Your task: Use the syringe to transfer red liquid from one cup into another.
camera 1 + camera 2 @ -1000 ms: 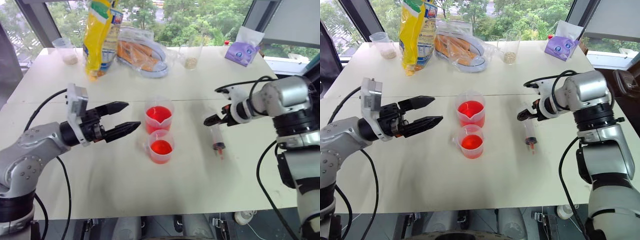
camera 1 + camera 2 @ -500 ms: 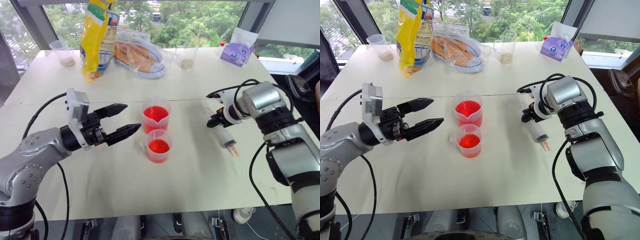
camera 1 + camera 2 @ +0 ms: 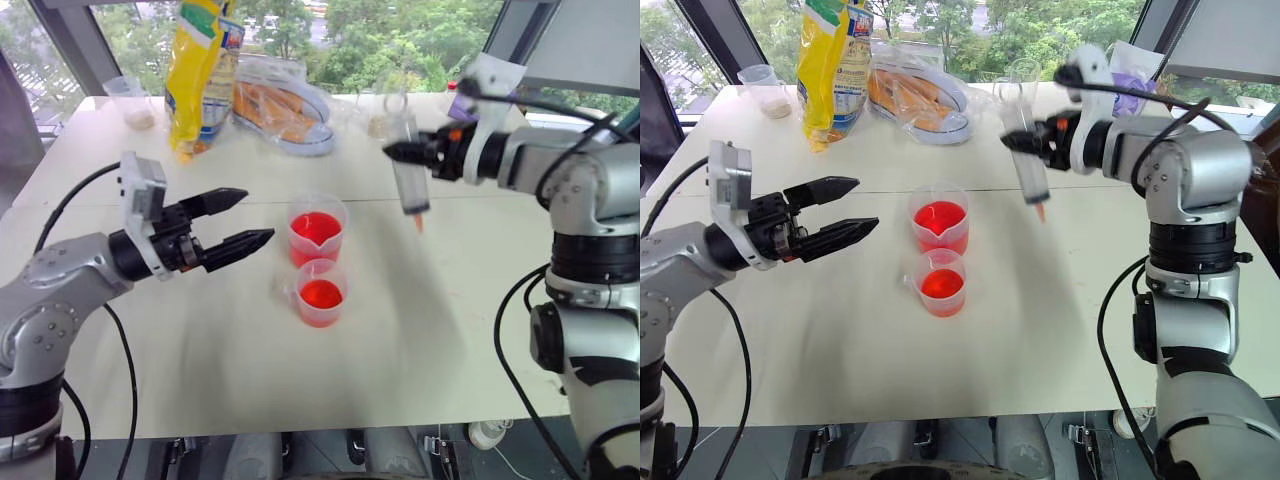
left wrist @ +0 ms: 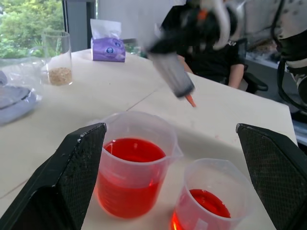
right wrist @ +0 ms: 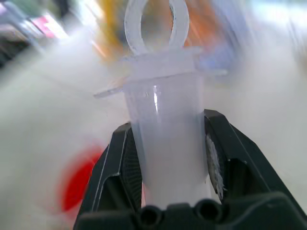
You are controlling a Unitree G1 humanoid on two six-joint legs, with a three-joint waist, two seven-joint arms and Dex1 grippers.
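The syringe (image 3: 408, 178) hangs in the air, orange tip down, above the table to the right of the cups. My right gripper (image 3: 403, 152) is shut on its clear barrel (image 5: 165, 124), one black finger (image 5: 122, 158) on each side. The taller cup (image 3: 318, 232) holds red liquid (image 4: 134, 149). The shorter cup (image 3: 321, 293), also red inside, stands just in front of it. My left gripper (image 3: 258, 215) is open and level, left of both cups and apart from them. In the left wrist view both cups sit between its fingers' lines, further out.
At the back of the table stand a yellow bag (image 3: 200, 70), a clear bag of orange snacks (image 3: 285, 105), two clear cups with beige grains (image 3: 135, 100) (image 3: 1016, 100) and a purple pack (image 4: 108, 45). A person (image 4: 216, 52) sits beyond the table's right end.
My right gripper closed on the syringe and lifted it off the table, up and leftward toward the cups. The left arm has barely moved.
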